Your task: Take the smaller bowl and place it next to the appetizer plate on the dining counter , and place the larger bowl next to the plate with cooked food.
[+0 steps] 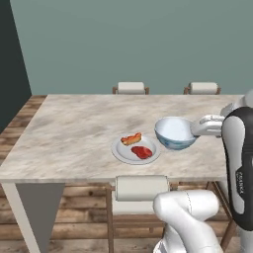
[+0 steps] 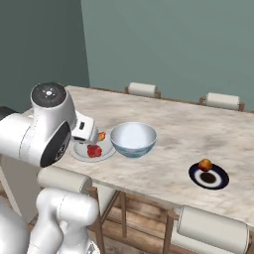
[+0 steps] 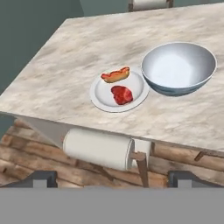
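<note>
Two task items are set: the larger bowl (image 3: 179, 68) stands upright on the desk (image 1: 74, 128), its side touching or just beside the plate with cooked food (image 3: 119, 92). Both lie ahead of the claw (image 3: 112, 178), beyond the desk edge and a stool (image 3: 98, 148). The claw's tips stand wide apart and empty, clear of the bowl. Judgement: placement looks finished, so the retreat should go straight back and up, avoiding the bowl rim. The appetizer plate (image 2: 209, 176) sits well apart, farther along, with no small bowl beside it.
</note>
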Controlling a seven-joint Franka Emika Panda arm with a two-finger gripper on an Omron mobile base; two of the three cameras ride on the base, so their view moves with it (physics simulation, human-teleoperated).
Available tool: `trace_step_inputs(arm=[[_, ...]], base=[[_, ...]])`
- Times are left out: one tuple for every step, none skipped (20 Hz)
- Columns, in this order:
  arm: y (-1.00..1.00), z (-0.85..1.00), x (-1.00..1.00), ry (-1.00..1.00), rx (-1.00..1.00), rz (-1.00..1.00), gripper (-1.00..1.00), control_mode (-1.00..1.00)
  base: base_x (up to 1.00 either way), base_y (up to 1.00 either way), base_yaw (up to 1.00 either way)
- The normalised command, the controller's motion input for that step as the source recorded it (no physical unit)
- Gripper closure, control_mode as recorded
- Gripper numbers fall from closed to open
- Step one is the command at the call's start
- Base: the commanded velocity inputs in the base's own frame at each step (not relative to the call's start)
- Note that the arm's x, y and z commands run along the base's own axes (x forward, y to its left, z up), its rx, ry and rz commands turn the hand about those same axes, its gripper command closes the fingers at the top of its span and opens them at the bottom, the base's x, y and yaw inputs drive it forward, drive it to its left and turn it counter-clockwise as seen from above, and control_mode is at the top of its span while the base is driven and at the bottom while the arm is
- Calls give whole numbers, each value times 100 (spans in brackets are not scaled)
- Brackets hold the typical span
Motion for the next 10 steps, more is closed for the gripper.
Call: trace_step_inputs(arm=[[0,14,24,14,-6,-16,-100,-100],[0,3,13,11,-3,-15,-100,-100],[0,0,9,12,-1,-13,-100,-100],[0,0,0,10,0,-9,-100,-100],[0,0,0,0,0,0,-100,100],[0,0,0,0,0,0,-100,100],[0,0,0,0,0,0,-100,100],[0,0,0,0,0,0,-100,100],[0,0,0,0,0,0,-100,100],[0,0,0,0,0,0,-100,100]], base=[[0,0,0],[0,0,0],[0,0,0],[0,0,0],[-30,0,-5],[-56,1,-2],[-98,8,0],[-100,9,0],[-100,22,0],[-100,24,0]])
